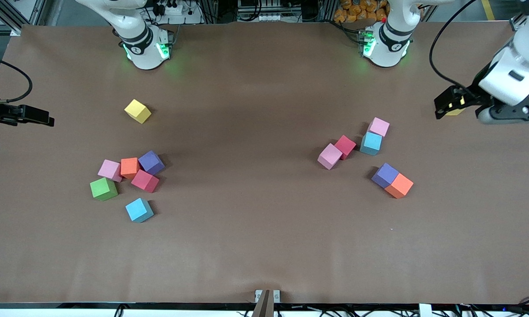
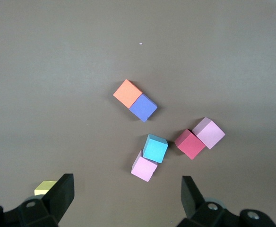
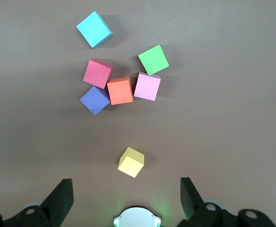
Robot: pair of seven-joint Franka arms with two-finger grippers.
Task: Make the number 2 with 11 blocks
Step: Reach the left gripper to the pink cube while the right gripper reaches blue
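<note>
While no cube sits in a row yet, stage: start, the number 2 is not on the table at all (clock read on the front view, 12 toward the bases).
right gripper (image 3: pixel 126 187): at the right arm's end of the table, up in the air, jaws spread wide, nothing held; waits.
right-end cluster: pink cube (image 1: pixel 110 170), orange cube (image 1: pixel 129 167), purple cube (image 1: pixel 151 162) and red cube (image 1: pixel 145 180) touching; green cube (image 1: pixel 103 189) at 7 o'clock of the pink; light blue cube (image 1: pixel 139 210) apart at 6 o'clock of the red.
yellow cube (image 1: pixel 137 110): alone at 12 o'clock of that cluster; not needed.
table (image 1: pixel 255 185): middle bare, likely build spot.
left-end cluster: second pink (image 1: pixel 330 156) touching second red (image 1: pixel 345 146); second light blue (image 1: pixel 371 143) touching third pink (image 1: pixel 379 127); second purple (image 1: pixel 385 175) and second orange (image 1: pixel 399 185) face to face at 5 o'clock.
left gripper (image 2: pixel 127 185): over the left arm's end of the table, jaws wide, empty; second yellow (image 2: pixel 46 187) lies just outside one finger.
risk 1: touching cubes, a finger coming down likely shoves or drags a neighbour.
risk 2: twelve non-yellow cubes show, three of them pink, so a miscount is likely.
risk 3: tilted cubes, skewed grasp gives crooked rows.
risk 4: both arms working the middle could collide.
</note>
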